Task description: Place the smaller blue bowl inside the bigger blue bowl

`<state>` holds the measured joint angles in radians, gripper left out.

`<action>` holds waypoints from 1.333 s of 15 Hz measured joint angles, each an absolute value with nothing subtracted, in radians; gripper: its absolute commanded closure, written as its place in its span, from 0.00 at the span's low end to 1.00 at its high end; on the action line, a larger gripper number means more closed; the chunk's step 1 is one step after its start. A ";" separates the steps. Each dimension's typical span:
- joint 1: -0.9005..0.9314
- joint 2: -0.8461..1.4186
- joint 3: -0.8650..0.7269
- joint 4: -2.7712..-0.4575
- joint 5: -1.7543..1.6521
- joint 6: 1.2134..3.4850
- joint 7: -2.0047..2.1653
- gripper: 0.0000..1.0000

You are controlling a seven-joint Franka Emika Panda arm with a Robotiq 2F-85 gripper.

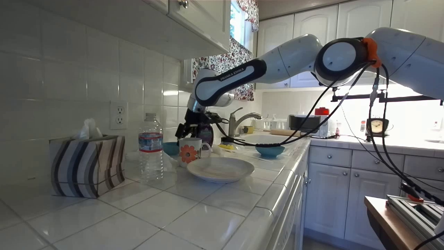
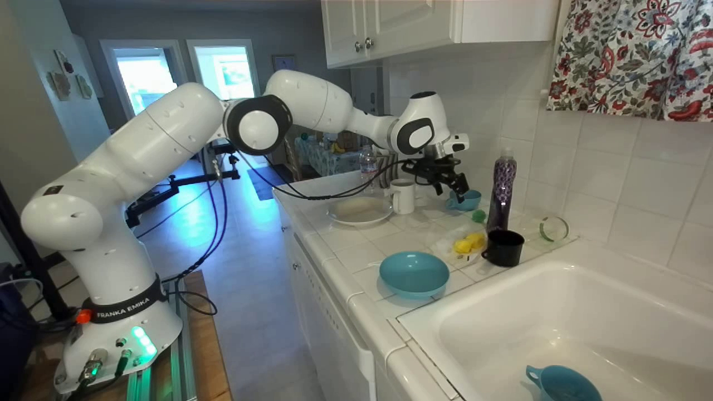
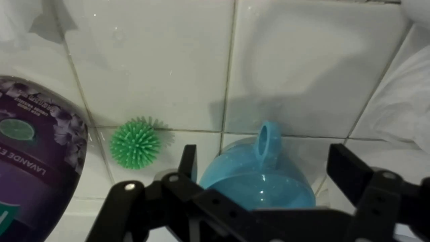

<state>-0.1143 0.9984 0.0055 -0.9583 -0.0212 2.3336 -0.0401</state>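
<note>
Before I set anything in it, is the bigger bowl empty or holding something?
Empty, as far as it shows: in an exterior view the bigger bowl sits upright, its smooth blue inside bare.

A glossy white tiled wall [image 1: 79, 83] rose behind the tiled counter [image 2: 356, 239], with white cupboards [image 2: 412, 22] above and a floral curtain [image 2: 629, 61] beside them. In an exterior view, two bright windows [image 2: 224, 72] showed in the grey-blue far wall [image 2: 217, 25], a small framed picture [image 2: 284, 62] hung near them, and the smooth floor [image 2: 267, 289] gleamed bluish, brightest toward the windows
</note>
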 measured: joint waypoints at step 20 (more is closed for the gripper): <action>-0.106 1.126 0.008 -0.739 -0.016 2.204 0.036 0.97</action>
<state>-0.1056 1.1259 0.0085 -0.7391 -0.0156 2.2044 0.0358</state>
